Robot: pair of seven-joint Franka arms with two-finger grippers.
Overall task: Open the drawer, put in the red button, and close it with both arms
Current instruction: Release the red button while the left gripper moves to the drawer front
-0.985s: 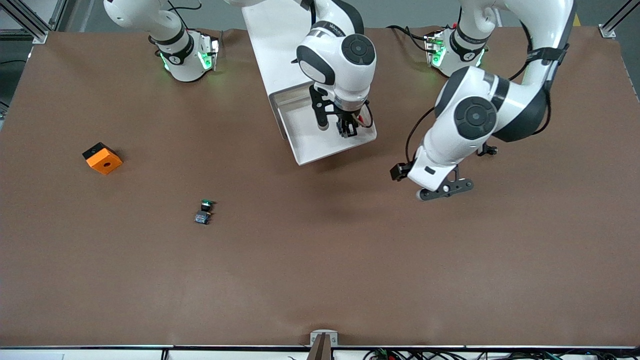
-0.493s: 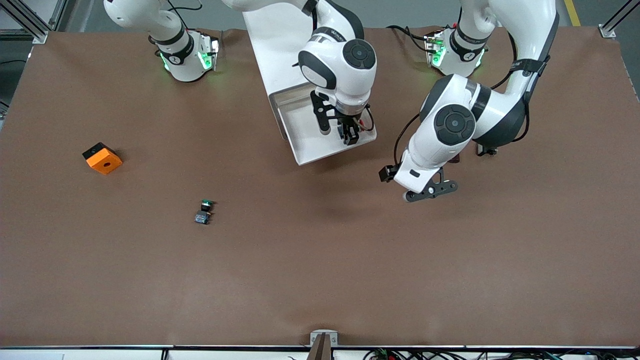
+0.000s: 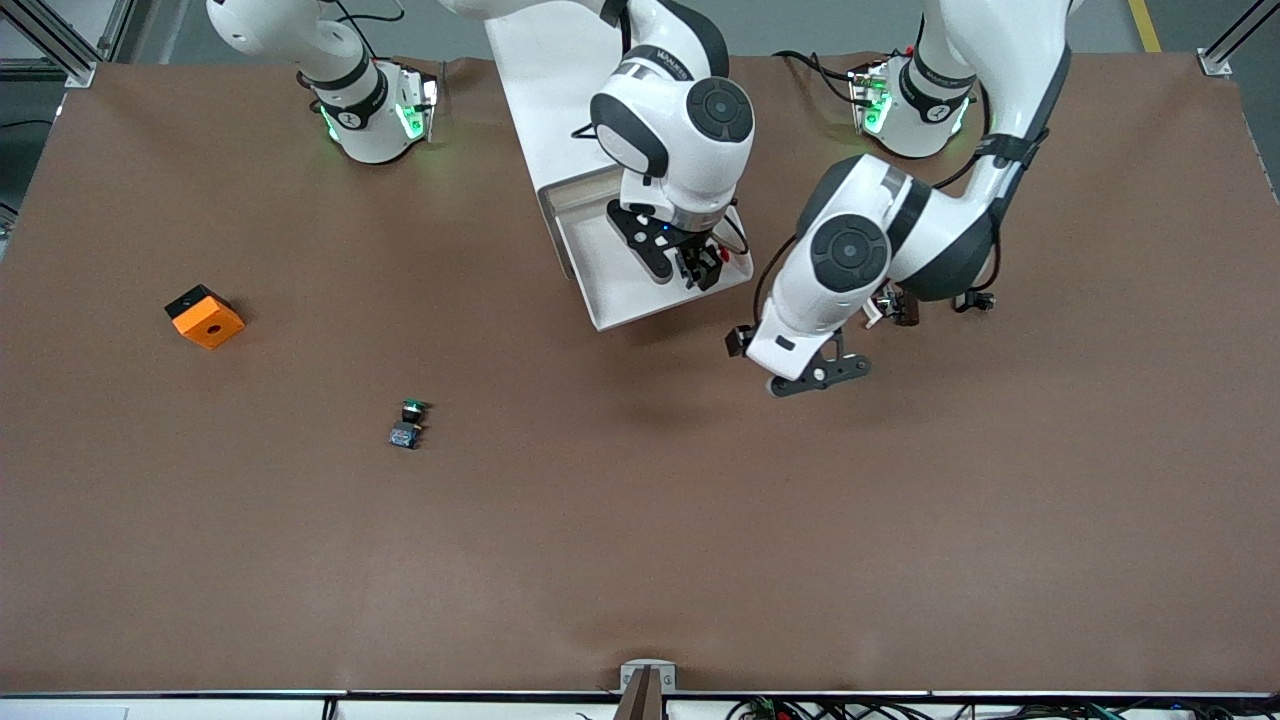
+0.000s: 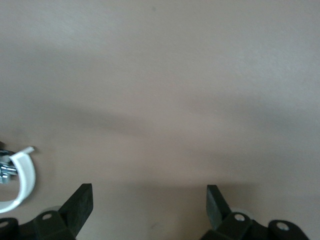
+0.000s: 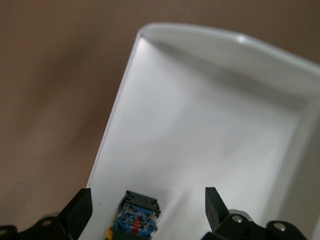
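Note:
The drawer (image 3: 612,292) is pulled out of the white cabinet (image 3: 545,70) and stands open. My right gripper (image 3: 700,268) is over the drawer's corner toward the left arm's end, fingers open. In the right wrist view the red button (image 5: 136,216) lies on the drawer's white floor (image 5: 200,130) between the open fingers of the right gripper (image 5: 149,199), showing its black and blue body. My left gripper (image 3: 815,373) is open and empty over bare table beside the drawer; the left wrist view shows this gripper (image 4: 149,194) over brown table.
A green-capped button (image 3: 410,408) and a small dark part (image 3: 404,435) lie mid-table, nearer the front camera. An orange block (image 3: 205,316) sits toward the right arm's end. A white cable clip (image 4: 22,180) shows at the left wrist view's edge.
My left gripper has moved across the table toward the drawer. My right gripper has turned and its fingers have spread apart over the drawer's corner.

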